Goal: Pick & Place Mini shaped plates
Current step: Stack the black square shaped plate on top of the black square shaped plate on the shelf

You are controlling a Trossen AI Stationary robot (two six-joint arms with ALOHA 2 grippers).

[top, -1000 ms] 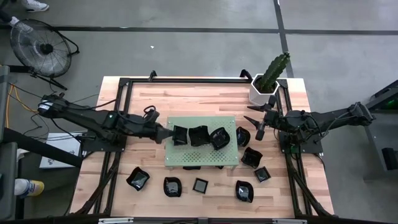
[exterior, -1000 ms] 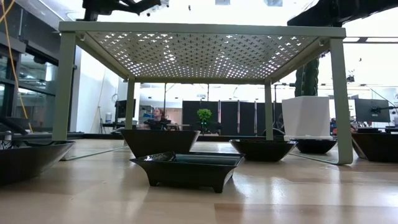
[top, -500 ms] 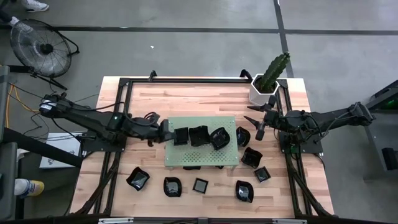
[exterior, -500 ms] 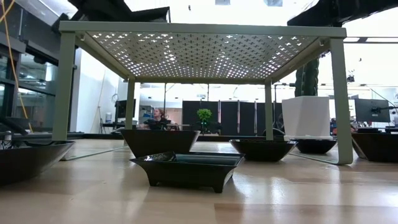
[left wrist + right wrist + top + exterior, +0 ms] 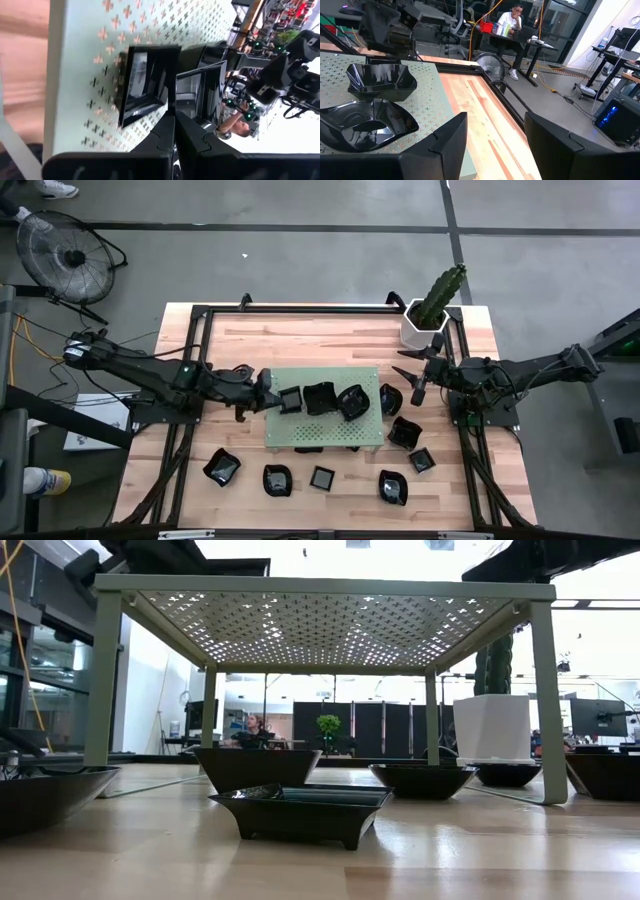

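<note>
Three glossy black mini shaped plates sit on the green perforated board [image 5: 322, 430]: a square one [image 5: 290, 398], a second [image 5: 319, 397] and a third [image 5: 352, 401]. Several more lie on the wooden table, such as one [image 5: 221, 467] at the near left and one [image 5: 404, 431] right of the board. My left gripper [image 5: 273, 393] is shut over the board's left edge, its tips at the square plate [image 5: 145, 85]. My right gripper [image 5: 418, 377] hangs open above the table right of the board, with nothing between its fingers [image 5: 445, 145]. My left gripper's shut fingertips [image 5: 175, 120] point slanting down from the table's left side at the square plate's left rim [image 5: 167, 102]. I cannot tell whether they touch it. The plate rests flat on the board.
A white pot with a cactus [image 5: 424, 320] stands at the table's far right corner. The board is a raised stand on four legs [image 5: 545, 690], with plates [image 5: 300, 812] beneath and around it. A black frame [image 5: 195, 315] rims the table. A person sits in the room behind [image 5: 512, 20].
My left gripper has rolled about its own pointing line while staying shut at the board's left edge beside the square plate. The square plate has turned and shifted slightly; the other plates have not moved.
</note>
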